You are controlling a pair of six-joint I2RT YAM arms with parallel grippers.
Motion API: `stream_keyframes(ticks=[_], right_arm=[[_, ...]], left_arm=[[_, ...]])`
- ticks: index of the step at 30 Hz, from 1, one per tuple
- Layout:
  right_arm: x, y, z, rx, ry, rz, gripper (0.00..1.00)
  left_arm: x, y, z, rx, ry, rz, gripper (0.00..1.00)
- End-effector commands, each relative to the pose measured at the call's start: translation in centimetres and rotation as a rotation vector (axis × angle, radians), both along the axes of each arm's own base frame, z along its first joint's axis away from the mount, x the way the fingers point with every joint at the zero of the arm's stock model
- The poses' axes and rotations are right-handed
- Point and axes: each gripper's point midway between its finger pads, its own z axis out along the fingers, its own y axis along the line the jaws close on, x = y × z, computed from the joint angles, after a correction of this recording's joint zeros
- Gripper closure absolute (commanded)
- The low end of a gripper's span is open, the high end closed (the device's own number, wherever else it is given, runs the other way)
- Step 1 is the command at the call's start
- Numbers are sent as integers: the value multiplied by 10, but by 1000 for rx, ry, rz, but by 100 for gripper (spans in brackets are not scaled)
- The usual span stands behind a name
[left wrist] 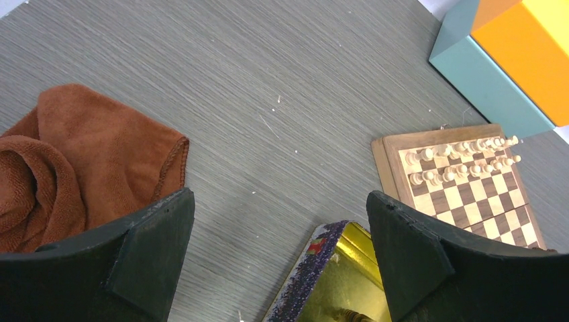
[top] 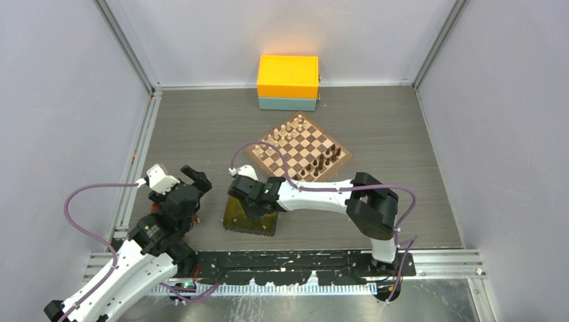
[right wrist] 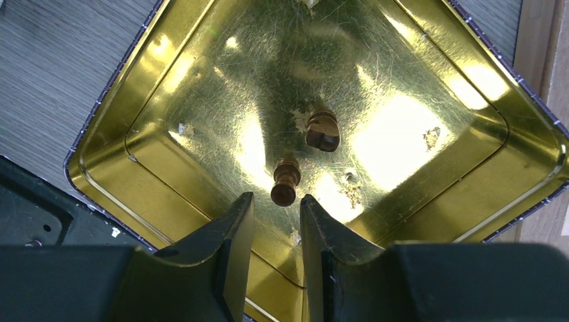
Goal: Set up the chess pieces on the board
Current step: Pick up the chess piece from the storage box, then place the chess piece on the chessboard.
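The board [top: 300,151] lies at the table's middle back, with several dark-brown chess pieces [top: 322,162] along its near-right edge and beige ones along the far-left edge. Two more dark pieces stand upright in the gold tray [right wrist: 168,174]: one [right wrist: 286,182] just ahead of my right gripper's [right wrist: 276,199] tips, the other [right wrist: 323,131] a little farther on. The right gripper [top: 243,204] hangs low over the tray [top: 265,225], its jaws a narrow gap apart and empty. My left gripper [left wrist: 280,194] is wide open and empty above bare table, left of the tray [left wrist: 335,268].
An orange box on a teal one [top: 288,83] stands behind the board. A brown cloth [left wrist: 67,168] lies on the table at the left, under my left gripper's left finger [left wrist: 147,248]. The board's corner with beige pieces [left wrist: 463,168] shows in the left wrist view.
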Motion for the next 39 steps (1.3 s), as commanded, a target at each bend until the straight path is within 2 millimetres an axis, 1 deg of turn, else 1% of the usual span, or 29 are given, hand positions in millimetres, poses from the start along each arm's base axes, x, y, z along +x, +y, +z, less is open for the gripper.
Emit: stream_keyframes(ticks=[1,4,7,12,16,18,21,25,30,34,39], right_arm=[[6,11,24,71,-43,-14,62],[9,6,36,65,-68,-18,62],[12,0,54,82,-105,-33,62],[19,-16,75,81,-163,-65,62],[28,-33,88,66,-217,-112,62],[35,-44,93,54,-237,-152,61],[46,-64,93,34,-253,-206,60],[59,-88,87,18,-247,-264,60],[71,-110,80,9,-241,-318,59],[78,-122,74,0,-233,-350,59],[85,-130,64,-3,-211,-372,59]], left_arm=[[1,4,6,-8,-31,33,0],[2,4,6,-8,-29,31,0],[2,4,5,-6,-28,31,0],[2,2,5,-12,-28,26,0],[2,2,5,-11,-27,26,0],[2,2,5,-11,-26,25,0],[2,1,5,-11,-25,22,0],[3,1,5,-10,-24,22,0],[4,-1,5,-10,-22,16,0],[6,-3,6,-8,-19,14,0],[7,-4,6,-4,-18,12,0]])
